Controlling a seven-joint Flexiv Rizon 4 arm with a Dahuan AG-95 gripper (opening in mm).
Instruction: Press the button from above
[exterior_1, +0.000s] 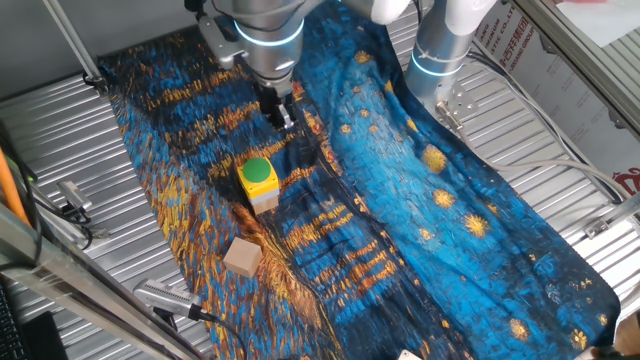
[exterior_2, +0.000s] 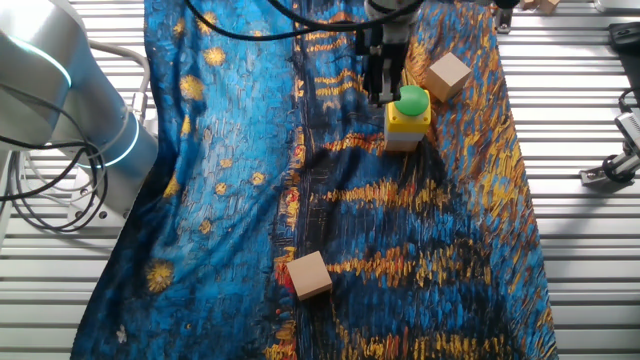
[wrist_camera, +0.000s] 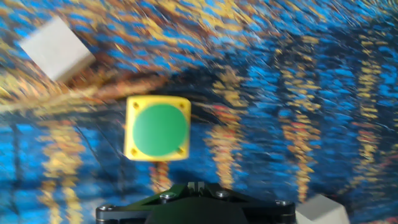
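The button (exterior_1: 258, 173) is a round green cap on a small yellow box with a pale base. It stands upright on the blue and orange patterned cloth (exterior_1: 400, 200). It also shows in the other fixed view (exterior_2: 411, 101) and in the hand view (wrist_camera: 158, 126). My gripper (exterior_1: 284, 117) hangs above the cloth, beside the button and a little behind it, not over the cap and not touching it. In the other fixed view the gripper (exterior_2: 383, 92) is just left of the cap. In the hand view the fingertips (wrist_camera: 191, 186) meet with no gap, holding nothing.
A tan wooden cube (exterior_1: 242, 257) lies on the cloth in front of the button, also seen in the other fixed view (exterior_2: 449, 75). A second cube (exterior_2: 309, 274) lies farther off. The arm's base (exterior_1: 440, 50) stands at the cloth's edge. Ribbed metal table (exterior_1: 90, 160) surrounds the cloth.
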